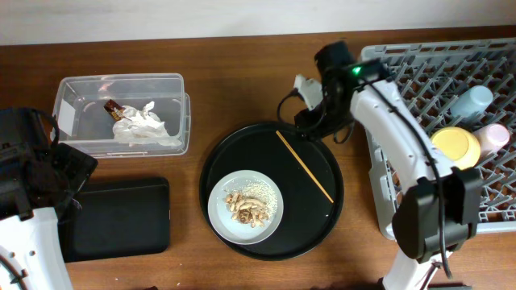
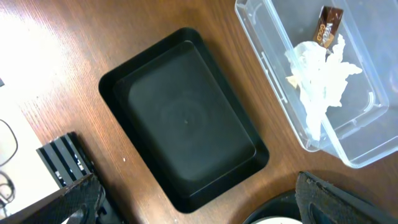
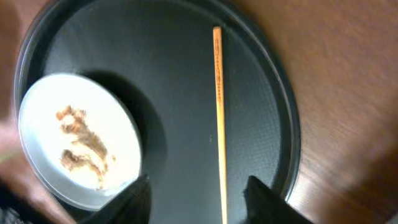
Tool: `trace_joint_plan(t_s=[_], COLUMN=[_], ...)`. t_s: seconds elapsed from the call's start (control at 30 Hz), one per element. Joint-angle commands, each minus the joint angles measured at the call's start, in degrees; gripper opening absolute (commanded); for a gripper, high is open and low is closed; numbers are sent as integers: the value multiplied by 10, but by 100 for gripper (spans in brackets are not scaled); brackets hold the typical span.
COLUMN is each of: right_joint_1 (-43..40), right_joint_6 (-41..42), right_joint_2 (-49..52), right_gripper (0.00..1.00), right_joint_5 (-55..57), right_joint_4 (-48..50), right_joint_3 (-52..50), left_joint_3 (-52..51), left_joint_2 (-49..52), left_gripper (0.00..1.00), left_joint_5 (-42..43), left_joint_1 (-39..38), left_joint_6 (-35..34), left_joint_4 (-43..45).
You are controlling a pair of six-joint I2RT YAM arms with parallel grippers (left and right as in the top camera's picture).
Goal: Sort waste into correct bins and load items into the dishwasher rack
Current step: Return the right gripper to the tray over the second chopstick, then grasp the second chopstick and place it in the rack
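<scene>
Grey rack [image 1: 403,89] at the right of the overhead view carries the yellow bowl [image 1: 455,145], blue cup [image 1: 472,101] and pink cup [image 1: 493,137]; the paper [image 1: 145,127] lies in the clear tub [image 1: 72,89].

Left wrist: the left fingers [image 2: 323,196] stand wide apart and empty above the shallow black tray [image 2: 186,118] on the surface [image 2: 74,37].

Right wrist: the right fingers [image 3: 267,202], partly apart, are still well above the chopstick [image 3: 218,112] on the round tray [image 3: 267,93] without visibly touching it, beside the plate [image 3: 118,124] of food scraps [image 3: 81,146].

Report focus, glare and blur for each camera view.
Overhead: sharp, evenly lit, soft shadows only. Left wrist: crisp on the shallow black tray, with bright glare on the tabletop at upper left. Right wrist: dim and blurred, the chopstick and plate soft-edged.
</scene>
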Motion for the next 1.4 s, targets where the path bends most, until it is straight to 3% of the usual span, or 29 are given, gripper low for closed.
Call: trace_joint_plan(t_s=[0.0,0.2,0.37,0.77,0.83,0.97,1.0,1.17,1.37], right_joint_1=[21,70,97,91,91,91,91,91,68], right_joint_6=[-3,-1,14,9,9,10,10,12,12], right_joint_2=[5,5,6,46,50,50,50,48,40], right_gripper=[45,44,44,43,39,10,4,4,4], right_joint_5=[9,122,199,195,195,195,195,195,205], right_joint_4=[49,157,183,202,202,191,184,101,-35], right_joint_3=[-81,-202,-223,-224,-224,-221,-217,-148,32], left_joint_3=[-1,-1,-1,-1,-1,-1,-1,-1,-1], left_joint_2=[-5,-5,-5,-5,-5,-5,-5,-5,-5], left_gripper=[99,99,99,99,100,99,99,99,99], left_joint_5=[-2,-2,-2,-2,-2,-2,-2,-2,-2], left_joint_1=[3,3,3,3,3,3,3,3,3], left_joint_6=[-5,-5,-5,-5,-5,-5,-5,-5,-5], left_joint_4=[-1,-1,-1,-1,-1,-1,-1,-1,-1])
